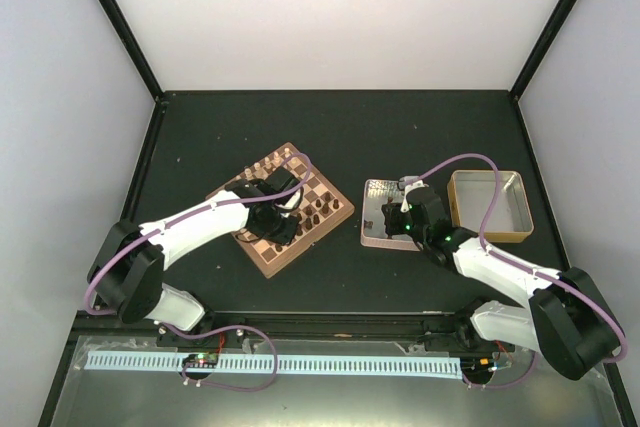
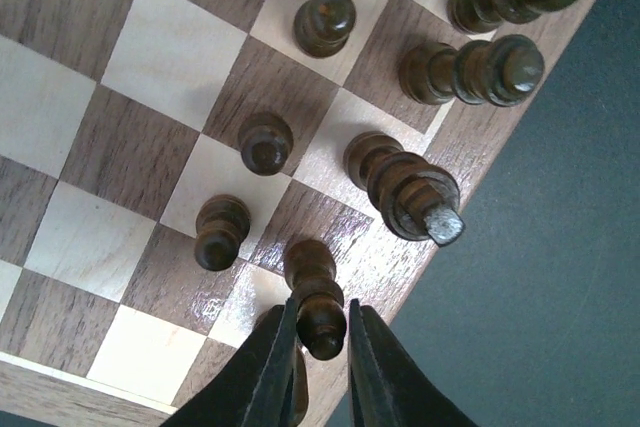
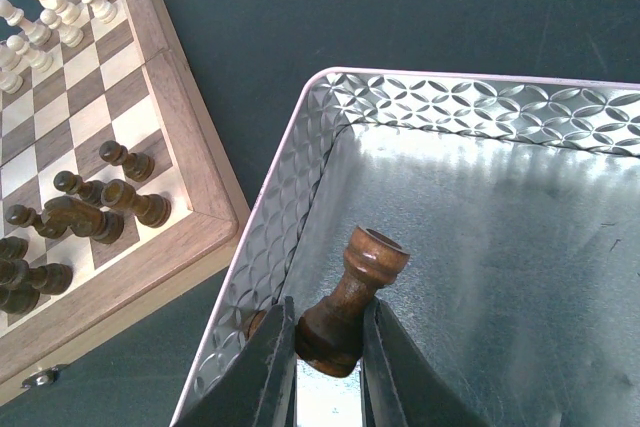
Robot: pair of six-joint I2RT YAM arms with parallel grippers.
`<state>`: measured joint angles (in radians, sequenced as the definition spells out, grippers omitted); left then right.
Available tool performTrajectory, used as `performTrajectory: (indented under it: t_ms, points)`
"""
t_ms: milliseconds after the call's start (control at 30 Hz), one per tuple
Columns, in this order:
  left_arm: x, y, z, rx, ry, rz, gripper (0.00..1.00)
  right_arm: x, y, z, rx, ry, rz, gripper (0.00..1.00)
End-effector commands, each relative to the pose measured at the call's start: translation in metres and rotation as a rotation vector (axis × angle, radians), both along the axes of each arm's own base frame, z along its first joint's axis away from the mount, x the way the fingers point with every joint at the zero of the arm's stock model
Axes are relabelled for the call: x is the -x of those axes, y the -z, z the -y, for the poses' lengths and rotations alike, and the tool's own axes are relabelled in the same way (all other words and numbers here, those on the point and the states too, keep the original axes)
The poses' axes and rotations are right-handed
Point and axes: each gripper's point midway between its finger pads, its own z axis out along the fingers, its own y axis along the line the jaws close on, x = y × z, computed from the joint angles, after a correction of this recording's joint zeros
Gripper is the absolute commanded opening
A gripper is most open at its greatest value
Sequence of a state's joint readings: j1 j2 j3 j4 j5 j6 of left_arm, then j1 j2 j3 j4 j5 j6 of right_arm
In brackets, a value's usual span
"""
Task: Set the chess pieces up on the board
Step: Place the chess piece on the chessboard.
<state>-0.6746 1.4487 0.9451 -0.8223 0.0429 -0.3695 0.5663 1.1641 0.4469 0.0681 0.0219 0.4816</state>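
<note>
Placement is the step in hand on the left: the left gripper (image 2: 322, 332) is part open around the rounded head of a slim dark piece (image 2: 313, 287), which stands upright at the outer row of the board (image 2: 150, 57), just inside the brown rim. Whether its base is fully seated on the square cannot be told from the wrist view. Other dark chess pieces (image 2: 268, 142) stand on the neighbouring squares, some in the row ahead and taller ones along the same edge, so this side looks partly filled. Fetching is underway on the right: the right gripper (image 3: 328, 342) is closed on the lower part of a dark rook (image 3: 362, 272), which is held at a tilt above the silvery tin (image 3: 285, 217). The tin sits on the dark tabletop (image 1: 400, 127) between the board and a tan tray (image 1: 488, 209); the pale pieces (image 3: 45, 7) line the board's far edge. Next, the left fingers probably need to rise straight up, since the neighbours are close enough to be knocked. The rook probably has to be lifted over the tin wall, righted, and carried to an open edge square once the left arm clears.
</note>
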Motion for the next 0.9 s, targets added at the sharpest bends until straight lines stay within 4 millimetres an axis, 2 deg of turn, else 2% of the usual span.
performTrajectory:
  t_ms: [0, 300, 533, 667, 867]
  points:
    - [0.001, -0.003, 0.008, 0.029, 0.024, -0.007, 0.14, -0.005, -0.013, -0.003, -0.03, 0.008, 0.04, 0.09]
    - [-0.001, 0.0, 0.01, 0.034, 0.02, -0.007, 0.13, -0.005, -0.012, -0.002, -0.028, 0.007, 0.039, 0.09]
    - [-0.002, -0.005, 0.011, 0.038, 0.013, 0.001, 0.26, -0.003, -0.015, -0.008, -0.044, -0.027, 0.045, 0.09]
    - [-0.005, -0.023, 0.012, 0.069, 0.005, 0.04, 0.35, 0.001, -0.026, -0.018, -0.079, -0.096, 0.086, 0.09]
    - [-0.012, -0.069, 0.015, 0.166, -0.011, 0.152, 0.43, 0.013, -0.062, -0.045, -0.17, -0.281, 0.201, 0.09]
